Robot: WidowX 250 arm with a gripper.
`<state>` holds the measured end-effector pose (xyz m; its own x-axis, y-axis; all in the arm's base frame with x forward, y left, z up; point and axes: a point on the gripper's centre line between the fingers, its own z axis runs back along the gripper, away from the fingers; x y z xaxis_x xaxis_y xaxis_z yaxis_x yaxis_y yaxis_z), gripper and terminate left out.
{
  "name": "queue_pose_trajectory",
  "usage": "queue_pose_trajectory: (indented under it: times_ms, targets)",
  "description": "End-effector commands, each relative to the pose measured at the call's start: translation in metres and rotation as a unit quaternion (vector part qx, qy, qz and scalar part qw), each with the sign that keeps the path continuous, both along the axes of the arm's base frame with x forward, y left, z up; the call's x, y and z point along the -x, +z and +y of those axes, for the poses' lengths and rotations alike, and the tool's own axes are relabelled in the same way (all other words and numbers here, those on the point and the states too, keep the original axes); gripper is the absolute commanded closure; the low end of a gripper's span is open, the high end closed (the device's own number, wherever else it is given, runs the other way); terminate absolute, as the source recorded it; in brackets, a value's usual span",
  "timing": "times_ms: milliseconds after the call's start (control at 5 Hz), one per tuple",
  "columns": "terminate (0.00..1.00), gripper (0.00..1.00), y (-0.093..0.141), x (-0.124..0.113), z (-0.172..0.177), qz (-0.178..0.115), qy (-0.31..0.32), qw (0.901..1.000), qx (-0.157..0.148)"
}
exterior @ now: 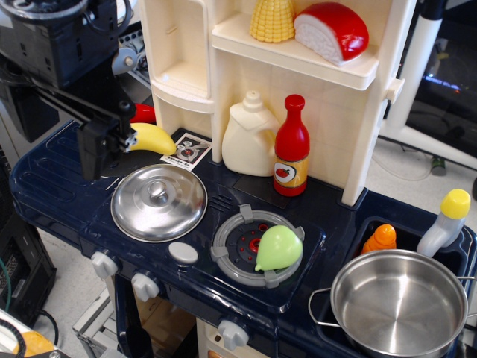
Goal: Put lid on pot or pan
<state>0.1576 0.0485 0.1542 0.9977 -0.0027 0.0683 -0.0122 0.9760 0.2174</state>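
- Resting knob-up on the left burner spot, the steel lid point(159, 201) lies flat and free for a top grasp.
- The gripper point(100, 149) hangs just behind the lid's left edge; whether its jaws are apart I cannot tell.
- The steel pot point(399, 304) sits open-mouthed in the sink at the far right, well apart.
- The desk point(52, 186) is a navy toy stove; a green pear point(278, 248) lies on the middle burner.

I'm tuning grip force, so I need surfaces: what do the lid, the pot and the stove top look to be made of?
The lid looks like polished steel: mirror-bright, with reflections across its dome and knob. The pot seems to be the same metal, its inside brushed and shiny, with a thin wire handle. The stove top looks like glossy dark blue moulded plastic, probably a toy.
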Motion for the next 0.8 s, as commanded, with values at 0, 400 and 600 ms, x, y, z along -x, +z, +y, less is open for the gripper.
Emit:
queue_pose_trajectory:
  times_ms: [0, 400, 600]
  targets:
    - [0.00, 0.00, 0.000, 0.000, 0.000, 0.000, 0.000, 1.0000, 0.000]
    - [0.00, 0.00, -0.052, -0.036, -0.009, -0.038, -0.030, 0.9976, 0.050]
    - [0.00, 0.00, -0.063, -0.055, -0.018, -0.046, -0.053, 0.9958, 0.059]
